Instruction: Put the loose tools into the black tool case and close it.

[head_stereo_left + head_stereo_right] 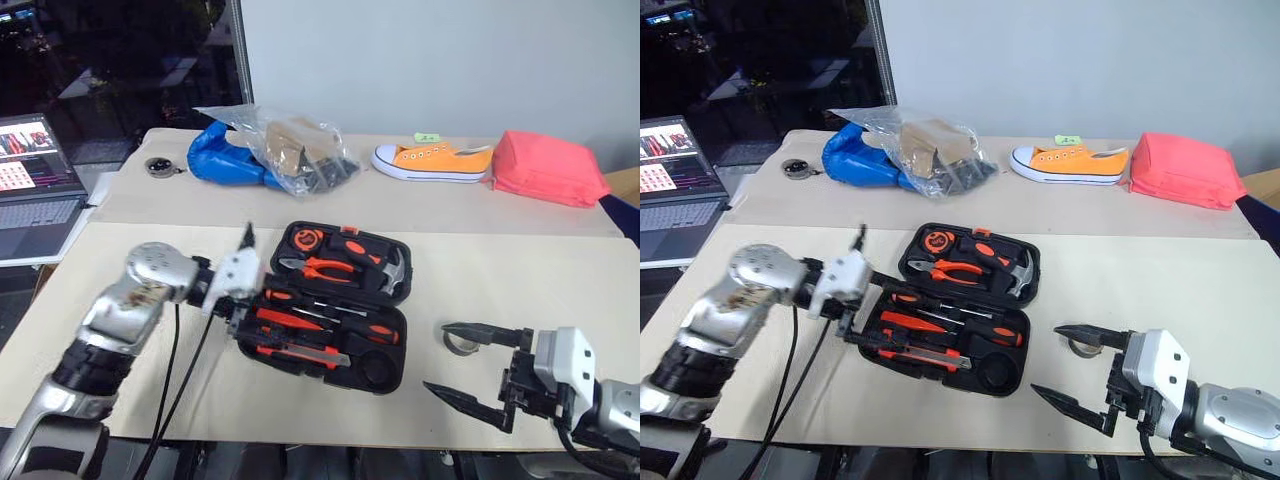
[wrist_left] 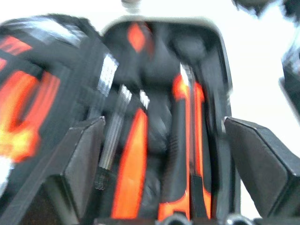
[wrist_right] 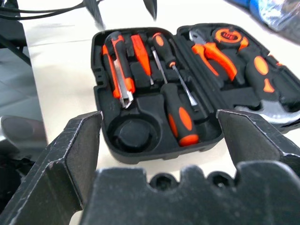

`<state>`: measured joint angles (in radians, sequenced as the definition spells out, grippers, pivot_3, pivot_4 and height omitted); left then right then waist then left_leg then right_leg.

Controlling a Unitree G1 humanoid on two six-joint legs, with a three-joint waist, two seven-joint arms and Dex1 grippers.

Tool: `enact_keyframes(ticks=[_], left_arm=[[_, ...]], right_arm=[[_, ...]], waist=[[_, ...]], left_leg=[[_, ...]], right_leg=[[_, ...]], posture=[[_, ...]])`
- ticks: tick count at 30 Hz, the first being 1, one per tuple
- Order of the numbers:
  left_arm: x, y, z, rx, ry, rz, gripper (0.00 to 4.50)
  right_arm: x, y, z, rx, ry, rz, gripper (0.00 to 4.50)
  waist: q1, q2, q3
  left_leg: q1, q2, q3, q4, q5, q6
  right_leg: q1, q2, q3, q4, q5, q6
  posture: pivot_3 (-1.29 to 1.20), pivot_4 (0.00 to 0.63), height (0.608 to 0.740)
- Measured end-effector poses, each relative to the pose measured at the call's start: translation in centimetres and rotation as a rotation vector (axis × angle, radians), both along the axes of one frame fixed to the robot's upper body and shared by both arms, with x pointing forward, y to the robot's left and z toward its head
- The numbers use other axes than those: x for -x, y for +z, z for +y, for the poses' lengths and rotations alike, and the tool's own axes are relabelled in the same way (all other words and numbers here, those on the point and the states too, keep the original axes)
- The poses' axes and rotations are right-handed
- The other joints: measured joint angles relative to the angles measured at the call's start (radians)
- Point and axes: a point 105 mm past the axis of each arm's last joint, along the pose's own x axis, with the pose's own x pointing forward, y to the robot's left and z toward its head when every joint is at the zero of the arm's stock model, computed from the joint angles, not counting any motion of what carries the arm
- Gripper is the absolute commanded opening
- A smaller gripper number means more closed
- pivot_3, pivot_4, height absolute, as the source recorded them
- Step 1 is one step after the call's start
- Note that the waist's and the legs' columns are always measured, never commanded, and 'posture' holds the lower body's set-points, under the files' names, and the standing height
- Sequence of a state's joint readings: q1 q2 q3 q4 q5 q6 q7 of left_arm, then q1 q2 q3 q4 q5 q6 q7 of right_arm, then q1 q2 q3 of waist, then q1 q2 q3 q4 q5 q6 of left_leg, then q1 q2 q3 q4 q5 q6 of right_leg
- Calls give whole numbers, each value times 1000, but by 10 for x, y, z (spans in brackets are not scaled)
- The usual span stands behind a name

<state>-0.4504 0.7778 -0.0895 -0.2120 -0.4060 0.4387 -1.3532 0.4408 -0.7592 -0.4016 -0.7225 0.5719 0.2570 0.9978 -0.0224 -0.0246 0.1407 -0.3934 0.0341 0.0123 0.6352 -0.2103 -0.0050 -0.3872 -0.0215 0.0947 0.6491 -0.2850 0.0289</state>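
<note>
The black tool case (image 1: 392,330) lies open in the middle of the table. Its near half holds a utility knife (image 3: 119,70), a slim red tool (image 3: 140,51) and two black-and-orange screwdrivers (image 3: 176,110). A round recess (image 3: 133,133) in that half stands bare. Pliers (image 1: 325,268) and a hammer (image 1: 378,262) sit in the far half. My left gripper (image 1: 245,285) hovers open over the case's left end, nothing between its fingers. A small greyish tape roll (image 1: 461,343) rests on the table right of the case. My right gripper (image 1: 437,357) is open beside it, the upper finger just over it.
A laptop (image 1: 35,190) sits at the far left. Along the back lie a blue boxing glove, a clear plastic bag (image 1: 295,145), an orange shoe (image 1: 435,160) and a pink pouch (image 1: 548,167). The table's front edge runs just below the right gripper.
</note>
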Motion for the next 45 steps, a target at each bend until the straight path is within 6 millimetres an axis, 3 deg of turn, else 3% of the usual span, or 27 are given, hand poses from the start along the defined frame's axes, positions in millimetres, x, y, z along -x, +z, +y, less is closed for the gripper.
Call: enact_keyframes(ticks=[3,8,9,14,31,34,37,39,40,42,45], left_arm=[[0,-7,2,92,132,52,1984],[8,-43,7,116,313,112,107],[10,-51,11,102,347,117,49],[14,-71,18,22,405,103,49],[7,-83,1,-178,264,-32,49],[7,-81,-2,-134,269,-35,49],[16,-74,-16,78,299,74,49],[24,-51,-17,161,256,82,49],[24,-37,-12,188,246,79,542],[25,-1,-4,241,224,46,1107],[37,18,-8,273,155,73,2311]], right_arm=[[-2,-1,0,-4,3,0,4500],[-4,-1,4,-13,21,-1,4500],[-5,-1,4,-13,21,-2,4500],[-7,1,4,-7,31,-11,4500],[-5,1,4,11,55,0,4500],[-6,1,4,9,43,-5,4500],[-13,1,-3,3,-46,-4,4500],[-16,-3,-16,33,-141,19,4500],[-18,-6,-22,62,-180,29,4500],[-18,-14,-37,118,-249,89,4500],[-13,-21,-45,160,-267,165,4500]], waist=[[3,0,0],[4,0,0],[4,0,0],[8,0,0],[10,5,-6],[10,5,-6],[9,3,-5],[10,0,-3],[10,0,-3],[9,2,-4],[6,4,-4]], left_leg=[[0,0,0,0,0,0],[1,0,-1,1,0,0],[1,0,-1,1,0,0],[2,0,0,1,0,0],[4,-1,2,1,0,0],[4,-1,2,1,0,0],[0,0,2,1,0,0],[-3,0,-1,2,0,0],[-2,0,-1,2,0,0],[-1,0,0,1,0,0],[1,-1,1,1,0,0]], right_leg=[[0,0,0,1,0,0],[1,-1,1,1,1,0],[1,-1,1,1,1,0],[1,-1,1,1,1,0],[4,-3,2,0,0,1],[4,-3,2,0,0,1],[0,-4,2,0,1,2],[-1,-2,-1,0,1,1],[-1,-2,-1,0,1,0],[0,-2,0,0,1,1],[1,-3,2,0,0,2]], posture=[[0,150,740],[0,150,740],[0,150,740],[0,150,740],[0,150,740],[0,150,740],[0,150,740],[0,150,740],[0,150,740],[0,150,740],[0,150,740]])
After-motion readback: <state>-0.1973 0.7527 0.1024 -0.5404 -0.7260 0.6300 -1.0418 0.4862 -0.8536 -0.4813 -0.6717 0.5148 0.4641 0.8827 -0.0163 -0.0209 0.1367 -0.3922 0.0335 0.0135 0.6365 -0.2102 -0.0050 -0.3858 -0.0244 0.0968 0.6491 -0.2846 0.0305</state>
